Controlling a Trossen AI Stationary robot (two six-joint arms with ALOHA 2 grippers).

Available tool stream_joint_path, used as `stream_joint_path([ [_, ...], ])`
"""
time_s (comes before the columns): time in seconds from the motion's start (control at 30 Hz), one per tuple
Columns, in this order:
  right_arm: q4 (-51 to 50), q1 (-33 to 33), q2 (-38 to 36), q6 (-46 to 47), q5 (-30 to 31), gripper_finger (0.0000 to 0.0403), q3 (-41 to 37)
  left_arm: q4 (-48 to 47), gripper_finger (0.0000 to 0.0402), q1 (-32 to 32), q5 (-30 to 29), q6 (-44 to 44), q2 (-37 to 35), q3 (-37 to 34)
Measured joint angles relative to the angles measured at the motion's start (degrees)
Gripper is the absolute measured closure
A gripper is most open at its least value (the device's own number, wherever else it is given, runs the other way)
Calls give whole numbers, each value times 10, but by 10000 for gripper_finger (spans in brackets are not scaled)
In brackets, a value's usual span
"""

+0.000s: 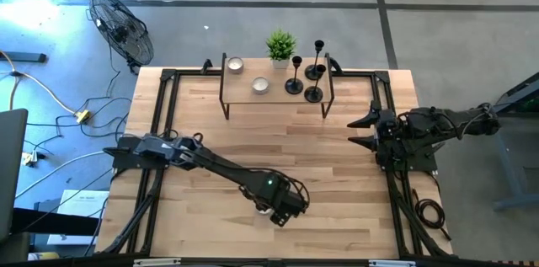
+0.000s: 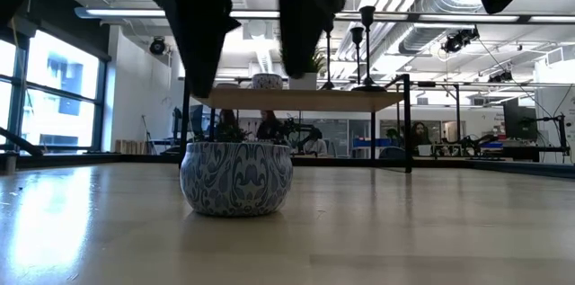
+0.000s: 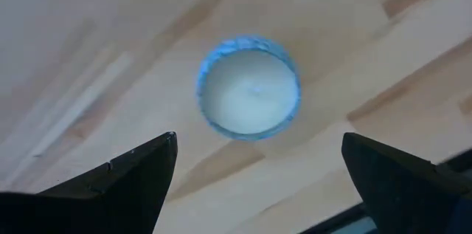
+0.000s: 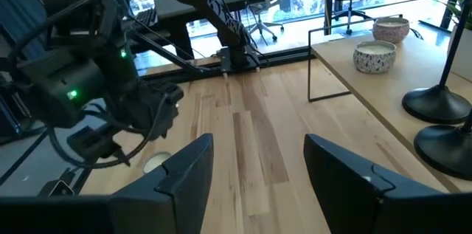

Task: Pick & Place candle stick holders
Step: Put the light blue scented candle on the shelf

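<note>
Fingers of the left tool (image 3: 258, 171) spread wide above a patterned candle tin (image 3: 248, 88) near the surface's front edge, touching nothing; right tool (image 4: 258, 175) half-spread, empty.

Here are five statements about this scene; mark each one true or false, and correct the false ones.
1. All three candle stick holders stand on the raised shelf. True.
2. The left gripper holds a candle stick holder. False: it is open above a candle tin on the table.
3. The potted plant stands on the table near the right gripper. False: it stands on the shelf.
4. Two candle tins sit on the shelf. True.
5. The right gripper holds nothing. True.
</note>
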Motion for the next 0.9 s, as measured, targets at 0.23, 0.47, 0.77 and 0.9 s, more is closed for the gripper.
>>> stream_joint_path([
  [0.23,-1,0,0,0,0,197,0,56,25,0,-1,12,26,0],
  [0.47,-2,0,0,-1,0,197,0,46,25,1,-9,2,31,0],
  [0.77,-8,0,0,-1,0,197,0,10,25,1,-9,0,31,0],
  [0.9,-10,0,0,-1,0,197,0,5,25,1,-9,3,31,0],
])
